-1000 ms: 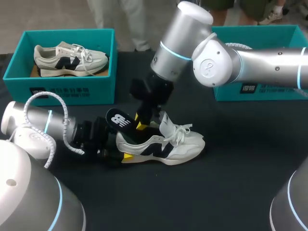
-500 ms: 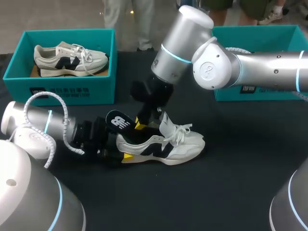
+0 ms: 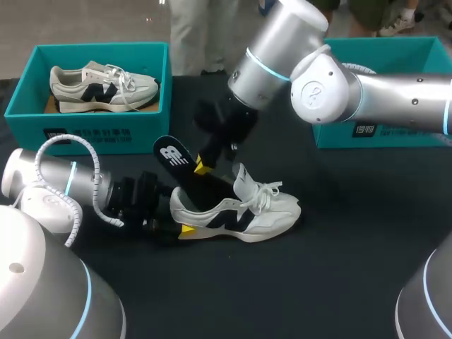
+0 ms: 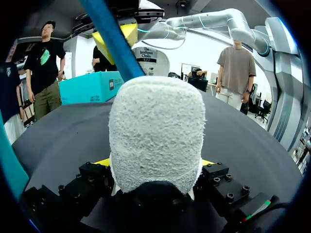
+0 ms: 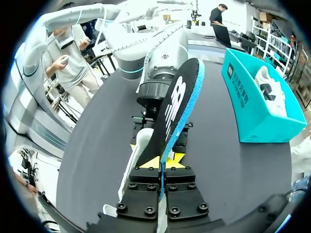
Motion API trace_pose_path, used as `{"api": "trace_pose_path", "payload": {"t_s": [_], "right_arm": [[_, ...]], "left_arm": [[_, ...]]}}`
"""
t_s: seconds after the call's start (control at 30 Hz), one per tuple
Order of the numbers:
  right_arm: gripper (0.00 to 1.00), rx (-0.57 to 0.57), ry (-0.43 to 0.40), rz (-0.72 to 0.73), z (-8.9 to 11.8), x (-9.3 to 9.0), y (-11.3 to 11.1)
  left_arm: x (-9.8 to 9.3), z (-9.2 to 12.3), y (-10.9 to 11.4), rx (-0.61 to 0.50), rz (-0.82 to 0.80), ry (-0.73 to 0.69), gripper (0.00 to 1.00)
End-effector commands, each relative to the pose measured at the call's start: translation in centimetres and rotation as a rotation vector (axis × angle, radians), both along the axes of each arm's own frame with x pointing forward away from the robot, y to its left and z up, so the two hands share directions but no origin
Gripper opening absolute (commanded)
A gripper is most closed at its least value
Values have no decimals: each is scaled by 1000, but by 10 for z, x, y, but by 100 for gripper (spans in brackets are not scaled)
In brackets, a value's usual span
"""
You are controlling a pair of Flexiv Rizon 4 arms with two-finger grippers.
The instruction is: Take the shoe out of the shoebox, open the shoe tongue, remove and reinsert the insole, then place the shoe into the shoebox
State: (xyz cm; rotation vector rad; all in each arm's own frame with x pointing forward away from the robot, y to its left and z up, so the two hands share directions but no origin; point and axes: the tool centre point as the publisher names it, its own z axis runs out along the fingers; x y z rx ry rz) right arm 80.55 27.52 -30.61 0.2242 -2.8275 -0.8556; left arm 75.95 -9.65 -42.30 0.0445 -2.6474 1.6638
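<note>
Your right pincer (image 5: 163,160) is pinched narrow on the insole (image 5: 177,104), which tilts up ahead of it with its lower end at the opening of the shoe (image 3: 244,212). Your left pincer (image 4: 155,167) clamps the heel from both sides, and the shoe lies on the desk (image 3: 318,268) ahead of it. Well off to the right pincer's side stands a shoebox (image 3: 95,131) holding a second shoe (image 3: 99,85). Past the toe there's open desk.

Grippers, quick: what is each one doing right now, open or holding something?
Left gripper: shut on the heel of the shoe.
Right gripper: shut on the insole.
</note>
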Motion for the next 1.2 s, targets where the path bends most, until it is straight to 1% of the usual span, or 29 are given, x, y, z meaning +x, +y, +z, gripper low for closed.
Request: {"api": "trace_pose_path", "payload": {"t_s": [0.03, 0.37, 0.53, 0.87, 0.9, 1.2], "right_arm": [[0, 10, -11, -23, 14, 3, -3], [0, 60, -50, -95, 47, 22, -2], [0, 134, -61, -149, 61, 28, -1], [0, 207, -90, -219, 90, 46, -4], [0, 214, -104, -226, 93, 48, -4], [0, 214, -104, -226, 93, 48, -4]], "left_arm": [[0, -1, 0, 3, 0, 0, 0], [0, -1, 0, 3, 0, 0, 0], [0, -1, 0, 3, 0, 0, 0], [0, -1, 0, 3, 0, 0, 0], [0, -1, 0, 3, 0, 0, 0], [0, -1, 0, 3, 0, 0, 0]]}}
